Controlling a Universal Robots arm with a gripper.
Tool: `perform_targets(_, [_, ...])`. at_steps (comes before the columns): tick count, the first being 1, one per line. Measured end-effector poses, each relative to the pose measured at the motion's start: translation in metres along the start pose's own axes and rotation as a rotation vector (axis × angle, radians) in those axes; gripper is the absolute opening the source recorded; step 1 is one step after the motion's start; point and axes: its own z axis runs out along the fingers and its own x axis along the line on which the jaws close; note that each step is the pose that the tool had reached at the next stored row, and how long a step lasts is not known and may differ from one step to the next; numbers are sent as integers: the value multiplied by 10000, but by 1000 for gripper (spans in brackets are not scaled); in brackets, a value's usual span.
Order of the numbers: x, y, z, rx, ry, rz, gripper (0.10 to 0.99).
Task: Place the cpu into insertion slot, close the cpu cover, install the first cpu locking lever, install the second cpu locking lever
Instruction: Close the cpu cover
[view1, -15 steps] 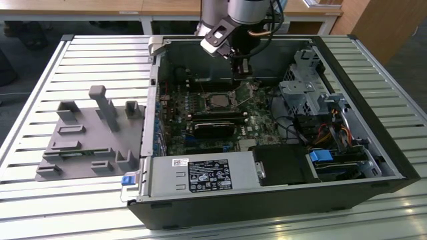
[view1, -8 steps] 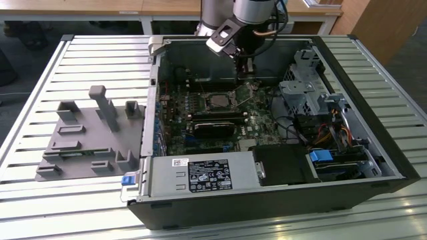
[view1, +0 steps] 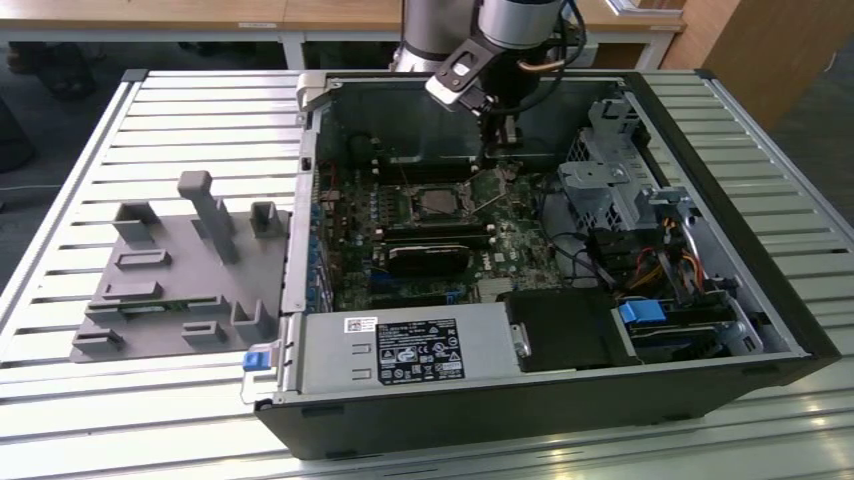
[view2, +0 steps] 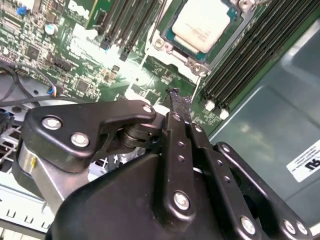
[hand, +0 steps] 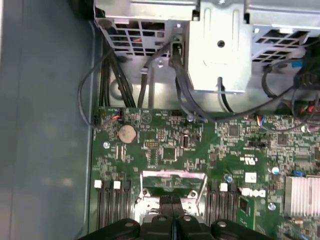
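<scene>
Hidden or unclear: in the second wrist view the black linkage of the gripper (view2: 175, 95) blocked much of the motherboard (view2: 75, 55). In the first wrist view it covered the base of the cpu cover (hand: 172, 175). The fingers (hand: 166, 206) were pressed together with only a thin seam between them, and nothing was held.

The cpu (view2: 202, 22) sat in the insertion slot (view2: 191, 62), one corner cut off by the picture edge. Its top was flat, pale silver-tan metal. The slot lay between banks of long black memory slots (view2: 240, 60). The cover was a thin silver frame with an open middle, raised off the board; its exact angle could not be judged.

Labels: there was a white sticker on the power supply (view1: 416, 352), its print too small to make out. A second white sticker (view2: 306, 162) on the grey case wall was cut off.

Other: a round silver coin cell (hand: 127, 132), a finned heatsink (hand: 301, 195), and a perforated steel drive cage (hand: 220, 45). In the exterior view the gripper (view1: 499, 140) hung inside the open case (view1: 534, 410), just beyond the slot. A grey moulded fixture tray (view1: 160, 290) lay on the ribbed aluminium table (view1: 134, 400).
</scene>
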Motion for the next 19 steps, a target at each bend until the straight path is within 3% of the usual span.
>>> perform_targets(3, [17, 15, 25, -2, 4, -111, 106])
perform_targets(19, [20, 239, 67, -1, 3, -127, 106])
